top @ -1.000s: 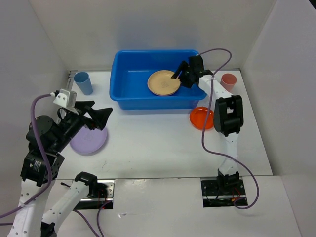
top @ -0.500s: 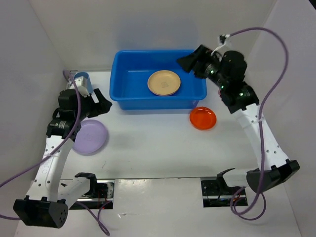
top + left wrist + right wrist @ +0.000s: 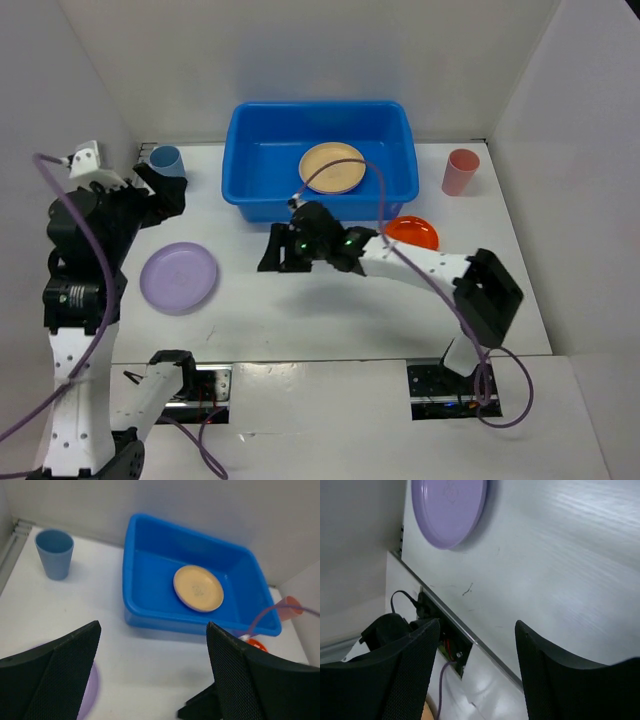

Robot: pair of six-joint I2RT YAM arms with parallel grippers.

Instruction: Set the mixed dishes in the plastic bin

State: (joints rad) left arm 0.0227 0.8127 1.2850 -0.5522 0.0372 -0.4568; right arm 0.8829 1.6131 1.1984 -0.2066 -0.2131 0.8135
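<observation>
Plates number three, cups two, bin one.

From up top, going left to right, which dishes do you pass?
purple plate → yellow plate, lying in the blue bin → orange plate → pink cup. The blue cup lines up with the purple plate, so it is left out.

White table, blue bin, lavender plate, orange plate, blue cup, salmon cup
</observation>
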